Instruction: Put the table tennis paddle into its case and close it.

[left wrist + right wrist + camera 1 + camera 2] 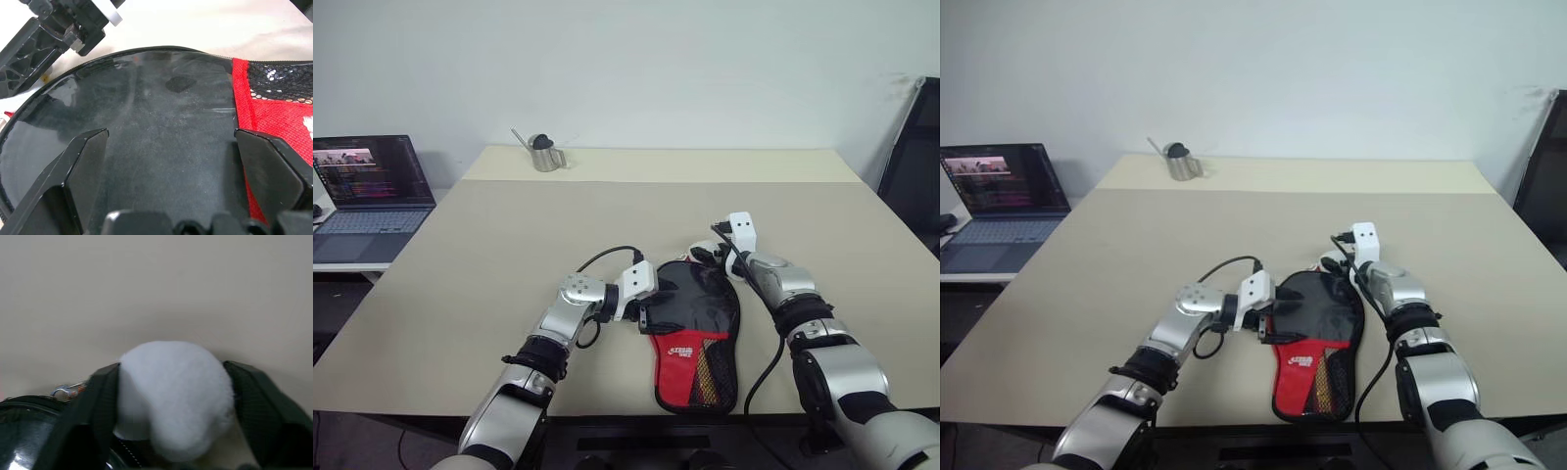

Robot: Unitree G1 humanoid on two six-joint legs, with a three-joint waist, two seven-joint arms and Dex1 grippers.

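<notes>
The case [695, 333] lies flat near the table's front edge, its red lettered panel and black mesh toward me and its glossy black round end [171, 98] away from me. The paddle is hidden; I cannot tell whether the dark face under the glossy cover is it. My left gripper [651, 311] is open at the case's left rim, its fingers [88, 156] spread over the round end. My right gripper [705, 255] is at the case's far rim, closing on a white ball [171, 396] that sits between its fingers [98, 396].
The beige table [558, 225] has free room beyond the case and to its sides. A small metal can [545, 154] stands at the back left. An open laptop [372, 191] sits on a side table to the left. A black chair [915, 166] stands at the right.
</notes>
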